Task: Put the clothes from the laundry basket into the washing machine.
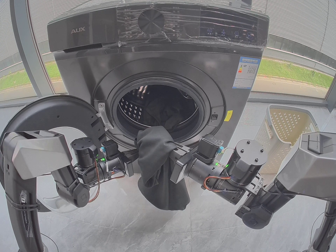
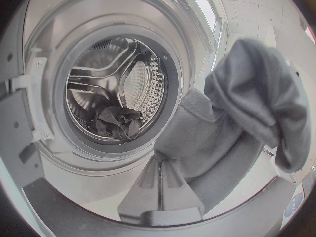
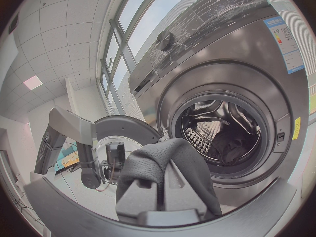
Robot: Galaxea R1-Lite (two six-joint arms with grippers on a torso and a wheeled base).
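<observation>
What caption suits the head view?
Left gripper and right gripper hold a dark garment at the open washing machine, laundry basket beside.

light: bright daylight from the windows [image 1: 294, 70] behind the washing machine [image 1: 157, 63] | glare: sheen on its wrapped panel [image 1: 196, 25] | shade: drum [image 1: 138, 109] dim inside — floor [image 1: 122, 224] shadows soft | edges: all 3 views bend, 2 wrist views' corners black

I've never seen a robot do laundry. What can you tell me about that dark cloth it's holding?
The cloth is dark grey, a soft mesh-like knit, crumpled. It hangs before the washer's open mouth, draped over the right gripper, which is shut on it; the left gripper pinches its edge. Its lower end dangles free above the floor.
</observation>
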